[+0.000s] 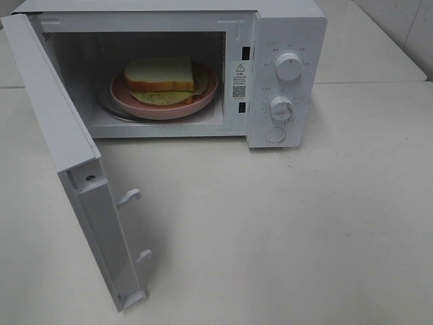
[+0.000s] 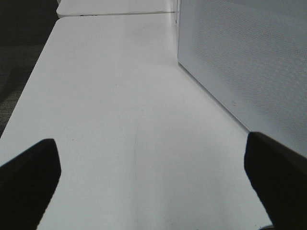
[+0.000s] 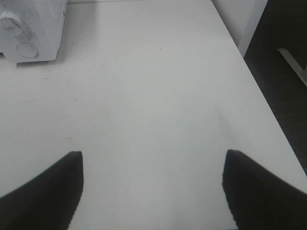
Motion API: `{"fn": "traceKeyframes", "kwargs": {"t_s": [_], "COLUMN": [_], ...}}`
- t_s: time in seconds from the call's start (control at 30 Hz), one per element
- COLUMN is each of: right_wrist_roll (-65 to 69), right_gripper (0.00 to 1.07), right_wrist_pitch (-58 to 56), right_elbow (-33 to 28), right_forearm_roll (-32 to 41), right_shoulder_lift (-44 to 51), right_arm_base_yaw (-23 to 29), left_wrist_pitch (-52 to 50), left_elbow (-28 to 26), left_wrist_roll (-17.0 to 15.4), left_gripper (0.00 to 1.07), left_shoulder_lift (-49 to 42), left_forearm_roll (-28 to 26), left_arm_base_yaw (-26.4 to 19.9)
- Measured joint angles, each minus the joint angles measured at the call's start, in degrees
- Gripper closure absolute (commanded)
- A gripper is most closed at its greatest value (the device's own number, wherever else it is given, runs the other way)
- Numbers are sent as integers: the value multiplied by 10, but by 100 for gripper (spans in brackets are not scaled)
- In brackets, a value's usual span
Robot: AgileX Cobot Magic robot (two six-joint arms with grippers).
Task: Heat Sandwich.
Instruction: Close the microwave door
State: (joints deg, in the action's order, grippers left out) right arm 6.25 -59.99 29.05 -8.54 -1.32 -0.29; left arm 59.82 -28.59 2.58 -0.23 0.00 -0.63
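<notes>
The sandwich (image 1: 161, 76), white bread with tan crust and pale green filling, lies on a round pink plate (image 1: 203, 99) inside the white microwave (image 1: 287, 40). The microwave door (image 1: 67, 156) hangs wide open toward the front left. Neither arm shows in the exterior high view. In the left wrist view my left gripper (image 2: 151, 177) is open over bare table, with the outer face of the door (image 2: 249, 62) beside it. In the right wrist view my right gripper (image 3: 152, 187) is open and empty over the table, well away from the microwave's control corner (image 3: 29, 28).
Two dials (image 1: 289, 66) and a round button (image 1: 275, 135) sit on the microwave's right panel. Two latch hooks (image 1: 130, 196) stick out from the door's inner edge. The white table (image 1: 304, 230) spreads in front; its right edge (image 3: 268, 105) drops to dark floor.
</notes>
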Motion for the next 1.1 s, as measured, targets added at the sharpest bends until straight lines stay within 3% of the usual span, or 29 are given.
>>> {"fn": "traceKeyframes", "kwargs": {"t_s": [1.1], "right_wrist_roll": [-22], "right_gripper": [31], "right_wrist_pitch": [0], "right_elbow": [-1], "right_forearm_roll": [22], "right_shoulder_lift": [15], "right_arm_base_yaw": [0], "left_wrist_pitch": [0], "left_elbow": [0], "left_wrist_roll": [0], "left_gripper": [3], "left_shoulder_lift": [0], "left_forearm_roll": [0], "left_arm_base_yaw": [0]}}
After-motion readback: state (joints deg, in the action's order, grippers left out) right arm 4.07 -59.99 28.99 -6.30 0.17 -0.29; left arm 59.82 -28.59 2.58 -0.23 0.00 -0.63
